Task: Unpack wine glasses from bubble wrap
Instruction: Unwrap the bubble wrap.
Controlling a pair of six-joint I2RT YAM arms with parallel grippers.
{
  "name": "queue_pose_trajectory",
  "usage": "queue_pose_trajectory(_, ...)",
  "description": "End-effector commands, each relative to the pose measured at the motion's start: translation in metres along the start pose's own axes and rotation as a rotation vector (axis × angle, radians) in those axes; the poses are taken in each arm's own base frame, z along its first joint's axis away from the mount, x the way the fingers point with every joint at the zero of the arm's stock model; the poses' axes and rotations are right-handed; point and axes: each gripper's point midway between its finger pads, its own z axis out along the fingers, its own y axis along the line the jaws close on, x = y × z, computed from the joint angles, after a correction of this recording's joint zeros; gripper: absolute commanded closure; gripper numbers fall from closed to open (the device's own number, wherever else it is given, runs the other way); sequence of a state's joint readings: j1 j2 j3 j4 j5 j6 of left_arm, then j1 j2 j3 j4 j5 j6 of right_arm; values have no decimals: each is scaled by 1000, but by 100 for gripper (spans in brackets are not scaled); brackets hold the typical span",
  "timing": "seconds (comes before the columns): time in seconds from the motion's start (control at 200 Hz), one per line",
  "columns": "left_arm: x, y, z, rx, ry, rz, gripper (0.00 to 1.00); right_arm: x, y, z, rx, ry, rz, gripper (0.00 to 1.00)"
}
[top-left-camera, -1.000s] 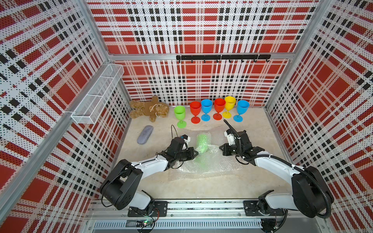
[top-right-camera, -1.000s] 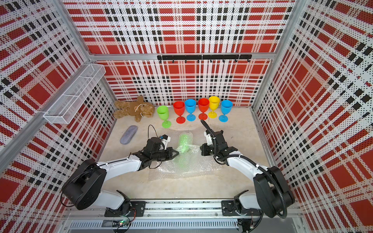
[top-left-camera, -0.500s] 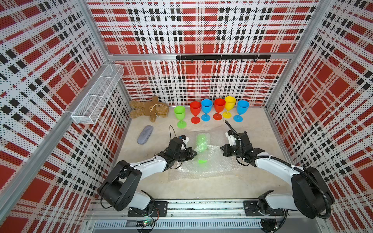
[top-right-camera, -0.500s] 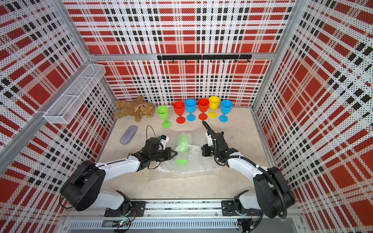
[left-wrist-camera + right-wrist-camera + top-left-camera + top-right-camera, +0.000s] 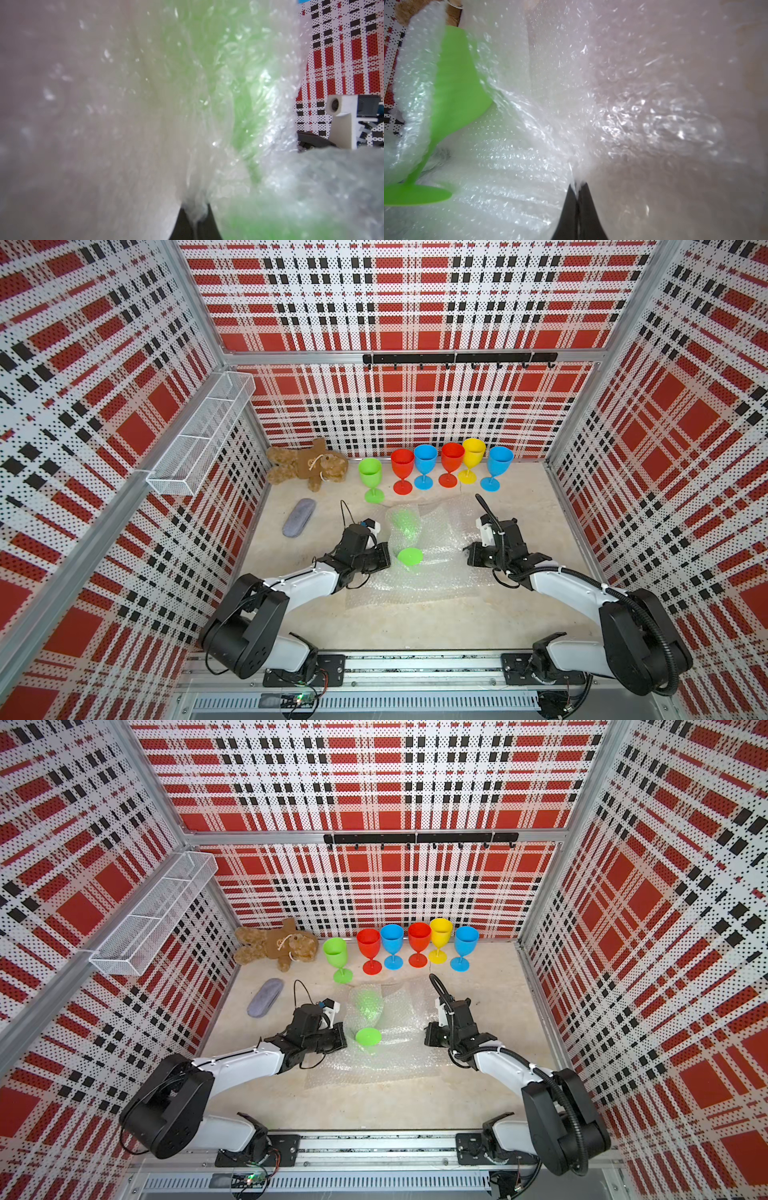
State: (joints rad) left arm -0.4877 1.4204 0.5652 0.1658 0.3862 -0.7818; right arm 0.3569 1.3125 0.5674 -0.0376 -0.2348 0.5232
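Both hands are clamped on the bubble wrap (image 5: pixel 440 539). The left hand (image 5: pixel 385 561) has its jaws nipped tight on a fold at its own edge of the sheet, and the right hand (image 5: pixel 468 558) pinches the opposite edge just as narrowly (each wrist view shows film gathered into the closed tips). The green goblet (image 5: pixel 410 556) lies between them on the desk (image 5: pixel 415 622), nearer the left hand, its bare foot just beside that hand's fingertips. Its long axis runs away from both arms toward the six standing goblets (image 5: pixel 432 466): the foot points to the arm bases, and the bowl points to the back row under a layer of wrap. To peel well, I judge the hands should draw apart low and evenly across that axis, so the layer slides off the bowl without rolling the goblet.
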Motion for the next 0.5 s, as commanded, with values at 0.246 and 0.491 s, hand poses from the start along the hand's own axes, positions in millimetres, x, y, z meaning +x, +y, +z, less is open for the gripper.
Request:
queue_pose_trajectory(0.246, -17, 10, -20, -159, -73, 57, 79, -14, -6, -12, 16, -62, -2, 100)
queue_pose_trajectory(0.491, -36, -9, -50, -173, -162, 108, 35, -25, 23, -22, -42, -85, -34, 100)
